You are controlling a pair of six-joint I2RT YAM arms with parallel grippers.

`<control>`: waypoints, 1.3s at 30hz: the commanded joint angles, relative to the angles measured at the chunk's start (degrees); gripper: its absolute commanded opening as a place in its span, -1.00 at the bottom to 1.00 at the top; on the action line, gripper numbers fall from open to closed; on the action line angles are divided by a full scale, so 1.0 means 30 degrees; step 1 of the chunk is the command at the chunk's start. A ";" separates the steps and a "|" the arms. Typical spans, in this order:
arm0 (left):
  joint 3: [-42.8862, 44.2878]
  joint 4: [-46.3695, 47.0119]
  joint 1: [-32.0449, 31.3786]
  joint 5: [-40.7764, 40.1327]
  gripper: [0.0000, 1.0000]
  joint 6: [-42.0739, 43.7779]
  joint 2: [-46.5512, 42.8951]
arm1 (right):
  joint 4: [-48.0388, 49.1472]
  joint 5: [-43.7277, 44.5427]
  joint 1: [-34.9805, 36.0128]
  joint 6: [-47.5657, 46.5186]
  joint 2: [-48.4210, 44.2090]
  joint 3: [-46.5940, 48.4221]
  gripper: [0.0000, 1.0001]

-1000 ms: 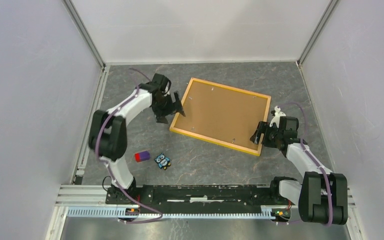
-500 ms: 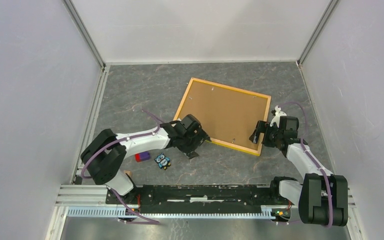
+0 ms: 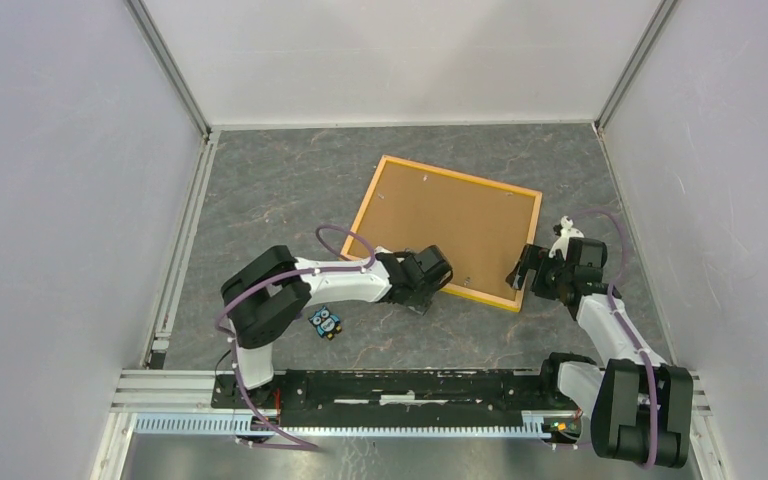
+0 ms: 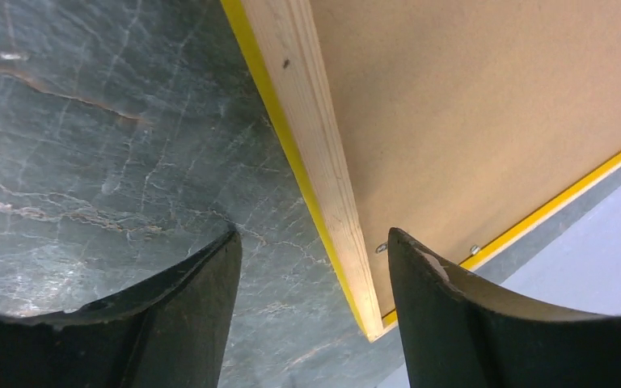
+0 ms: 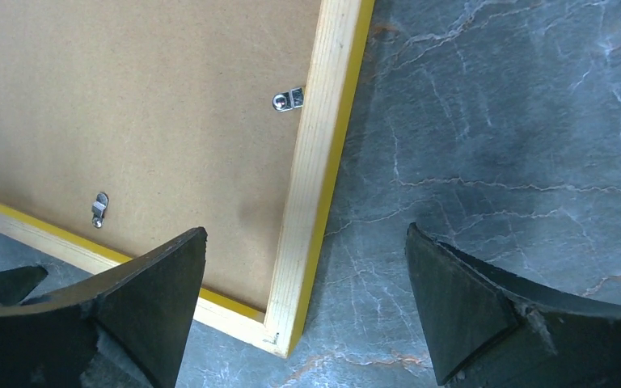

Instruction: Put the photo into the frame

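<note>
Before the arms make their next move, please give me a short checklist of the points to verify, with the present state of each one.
1. The left gripper is open: ok. Its fingers stand on either side of the near rail of the frame.
2. The right gripper is open: ok. It is at the frame's near right corner.
3. The frame lies flat, back side up: ok.
4. The backing panel is out of the frame: not ok. It sits inside, with a metal clip at its edge.
5. The photo is located: cannot tell. No view shows it.
6. The owl toy is apart from the frame: ok.
</note>
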 commanded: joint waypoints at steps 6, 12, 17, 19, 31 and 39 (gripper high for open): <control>0.2220 -0.3685 -0.0089 -0.2562 0.15 -0.4679 0.2083 | 0.0427 -0.0269 -0.0030 -0.0102 -0.1078 -0.0293 0.96; 0.2907 -0.5169 0.0345 -0.2333 -0.25 -0.2677 0.2560 | -0.0106 0.0336 -0.0012 -0.0169 -0.1328 0.0029 0.96; 0.4684 -0.5641 0.1202 -0.1737 -0.68 0.1995 0.2671 | -0.0855 0.0993 -0.0017 -0.0235 -0.1585 0.0828 0.95; 0.4424 -0.5959 0.1773 -0.1353 -0.86 0.3465 0.2344 | -0.1216 0.1259 -0.0011 -0.0313 -0.1744 0.1303 0.95; -0.2339 -0.1362 0.5090 0.0836 -0.95 1.8975 -0.1468 | -0.1612 0.0040 0.0240 -0.0902 -0.1700 0.2686 0.96; -0.3403 -0.0873 0.6711 0.4280 -0.95 2.5009 -0.2085 | -0.1040 0.0768 0.1003 -0.1497 -0.0093 0.2709 0.96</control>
